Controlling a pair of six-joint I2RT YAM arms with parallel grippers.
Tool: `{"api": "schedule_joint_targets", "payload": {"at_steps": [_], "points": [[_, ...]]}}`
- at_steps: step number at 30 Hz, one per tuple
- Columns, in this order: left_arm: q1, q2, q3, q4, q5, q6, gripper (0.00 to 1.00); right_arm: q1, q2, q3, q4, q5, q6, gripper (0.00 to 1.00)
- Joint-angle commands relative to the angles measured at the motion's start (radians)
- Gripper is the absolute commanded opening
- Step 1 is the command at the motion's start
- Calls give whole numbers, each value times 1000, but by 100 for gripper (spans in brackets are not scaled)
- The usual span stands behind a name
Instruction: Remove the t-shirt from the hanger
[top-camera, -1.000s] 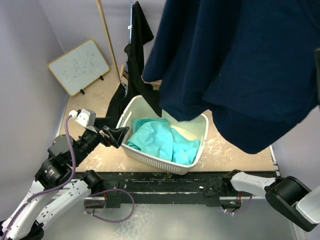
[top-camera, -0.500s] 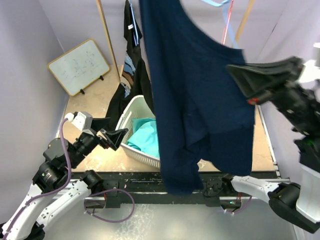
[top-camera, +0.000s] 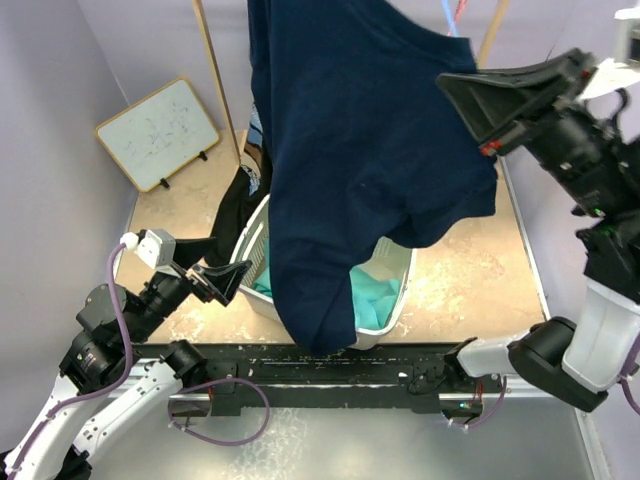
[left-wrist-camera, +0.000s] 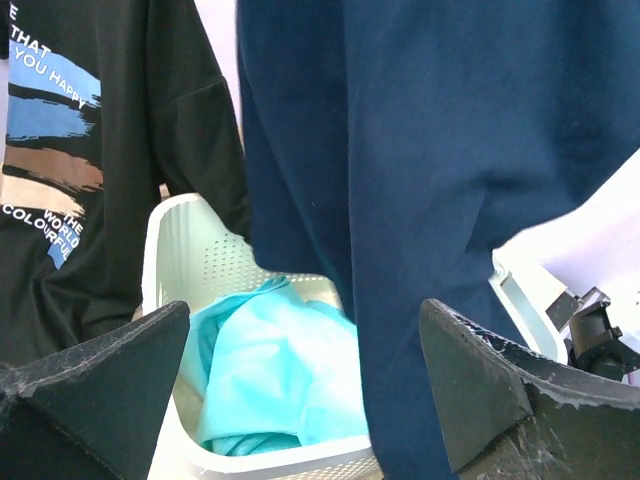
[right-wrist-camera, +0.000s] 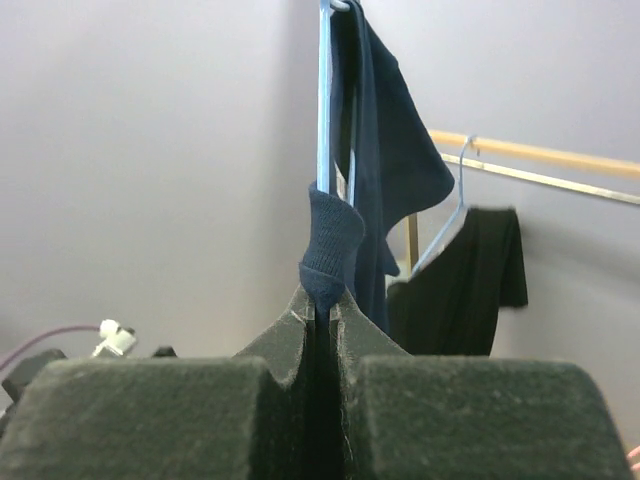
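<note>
A navy t-shirt (top-camera: 360, 150) hangs on a light blue hanger (right-wrist-camera: 325, 90) and drapes down over the basket. My right gripper (top-camera: 455, 90) is raised high at the right and shut on the navy shirt's ribbed collar (right-wrist-camera: 330, 245), with the hanger wire right behind the pinched fold. In the left wrist view the navy shirt (left-wrist-camera: 430, 200) fills the middle. My left gripper (top-camera: 228, 280) is open and empty, low at the left beside the basket, aimed at the shirt's lower hem.
A white laundry basket (top-camera: 250, 255) holds a turquoise garment (left-wrist-camera: 270, 370). A black printed t-shirt (left-wrist-camera: 80, 180) hangs behind on another hanger (right-wrist-camera: 450, 205) from a wooden rail (right-wrist-camera: 540, 155). A small whiteboard (top-camera: 158, 132) leans at the back left wall.
My right gripper has pulled the navy shirt's collar down and to the left; the shirt swung left and drew in narrower. My left gripper has risen slightly and stays open.
</note>
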Motion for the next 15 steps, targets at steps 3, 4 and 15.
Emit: {"api": "schedule_joint_targets", "payload": {"at_steps": [3,4,15], "points": [[6,18,5,22,16,-3,100,-3,-121,14,285,98,-26,0],[6,20,4,25,16,-3,100,-2,-130,12,289,107,-31,0],[6,23,0,37,31,-1,100,-1,-196,-256,181,51,-73,0]]}}
